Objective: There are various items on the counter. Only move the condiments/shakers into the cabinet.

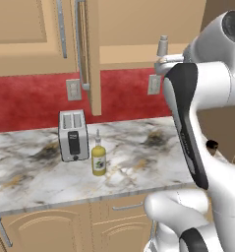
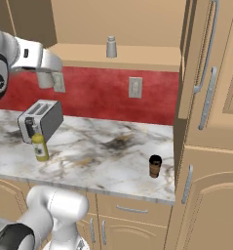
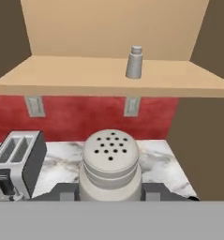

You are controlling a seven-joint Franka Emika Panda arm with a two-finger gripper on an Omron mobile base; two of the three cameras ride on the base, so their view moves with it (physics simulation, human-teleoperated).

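The two-finger gripper [image 3: 110,190] was closed around a small pale grey cylindrical shaker with a perforated narrower top [image 3: 110,164], its dark fingers pressed against either side of the body low in the hand view. In the right base view the held shaker [image 2: 46,78] hung in the air above the boxy silver toaster with a black front [image 2: 40,120] and well above the white-grey marble counter with dark veins [image 2: 98,156]. A second small grey shaker [image 2: 111,47] stood upright on the flat shelf board of the light tan wooden wall cabinet [image 2: 137,57], set back from the front edge with bare board on both sides. The cabinet's door with a long metal handle [image 1: 92,59] stood open, edge-on above the counter. The yellow-green squeeze bottle with a white pointed nozzle [image 1: 98,156] stood just beside the toaster. A dark cup [image 2: 155,166] stood near the counter's front right corner, well apart from the rest.
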